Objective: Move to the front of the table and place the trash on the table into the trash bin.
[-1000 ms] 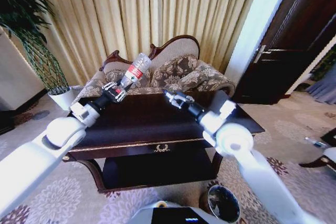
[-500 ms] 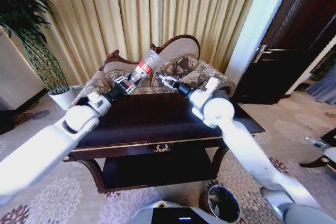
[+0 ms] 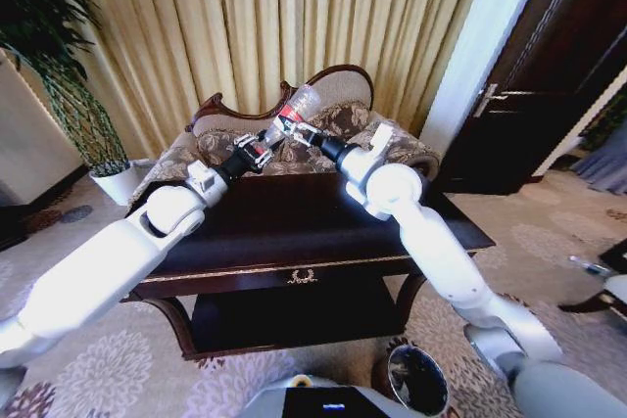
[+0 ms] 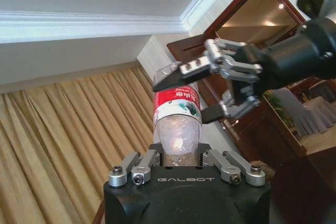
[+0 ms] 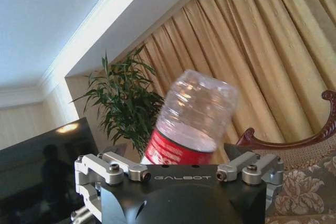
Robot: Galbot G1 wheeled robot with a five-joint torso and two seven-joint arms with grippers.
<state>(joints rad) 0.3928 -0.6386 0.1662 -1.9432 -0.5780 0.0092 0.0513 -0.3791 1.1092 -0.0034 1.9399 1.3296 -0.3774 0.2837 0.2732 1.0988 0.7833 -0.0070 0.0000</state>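
Bottle [image 3: 297,108] held in the air above the far edge of the tabletop [image 3: 284,227], in front of the sofa [image 3: 338,129], tilted with its base up and away from the robot.

Left hand [image 3: 257,151] is clenched on the bottle's neck end. In the left wrist view the bottle [image 4: 176,116] rises straight out from between the left fingers, red label above the grip.

Right hand [image 3: 297,130] has its fingers spread, one on either side of the labelled part. In the left wrist view the right hand [image 4: 205,95] straddles the bottle with one finger above the label and one beside it. Contact cannot be confirmed; the fingers look released, not yet closed. The right wrist view shows the bottle [image 5: 191,119] centred between its own fingers, clear base pointing toward the curtain [image 5: 252,51].

Judgement: this looks like a handover from left to right. Bin [image 3: 416,379] sits on the floor at the robot's right, near the base, so the right arm has the easier reach. Holding the bottle high and clear of the tabletop gives both arms room to meet.

Risk: bottle is thin and light. If the left lets go before the right has closed, it drops onto the tabletop or sofa.

No other trash can be made out on the tabletop from the head view.
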